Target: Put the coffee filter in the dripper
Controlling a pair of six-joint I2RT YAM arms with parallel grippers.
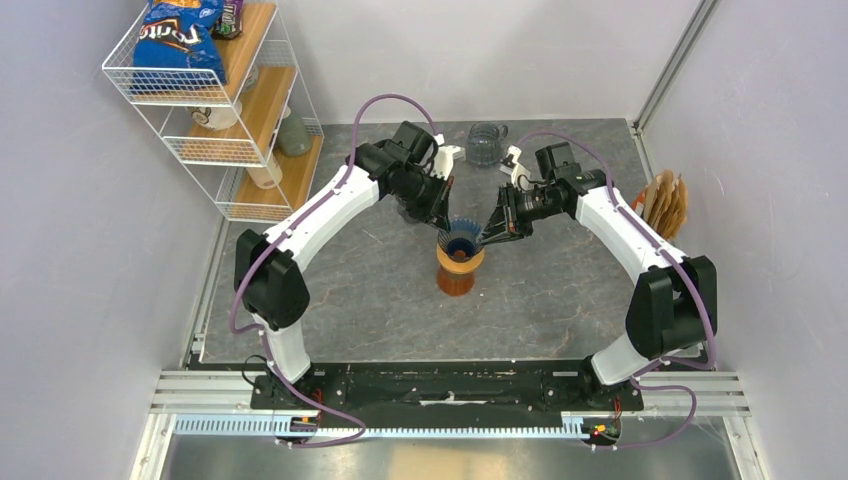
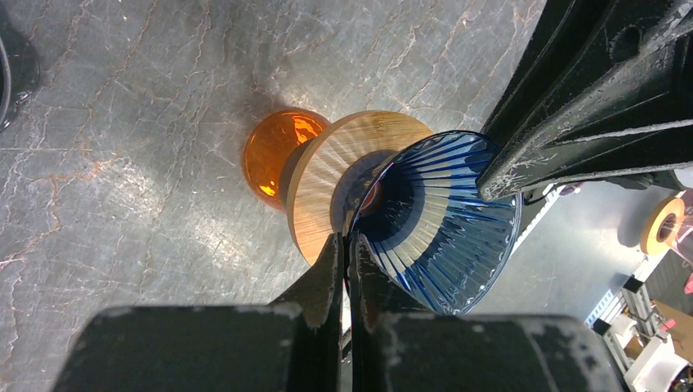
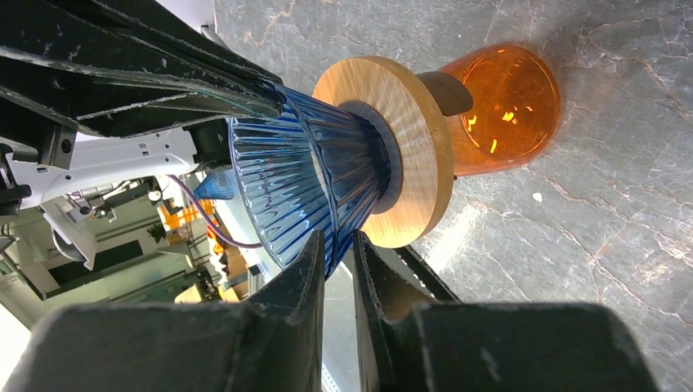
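A blue ribbed glass dripper point(image 1: 462, 238) sits in a wooden collar point(image 2: 323, 175) on an orange glass base point(image 1: 458, 277) at mid-table. Its cone looks empty inside. My left gripper point(image 1: 443, 225) is shut on the dripper's left rim point(image 2: 441, 220), with the jaws pinched on the glass edge point(image 2: 347, 245). My right gripper point(image 1: 487, 237) straddles the opposite rim and is closed on it point(image 3: 337, 245). The dripper point(image 3: 302, 180) and the orange base point(image 3: 507, 106) also show in the right wrist view. A stack of brown paper filters point(image 1: 667, 203) stands at the table's right edge, away from both grippers.
A white wire shelf point(image 1: 215, 110) with wooden boards, a chips bag and cups stands at the back left. A clear glass mug point(image 1: 486, 143) stands behind the dripper. Grey walls close in the table on the left, the back and the right.
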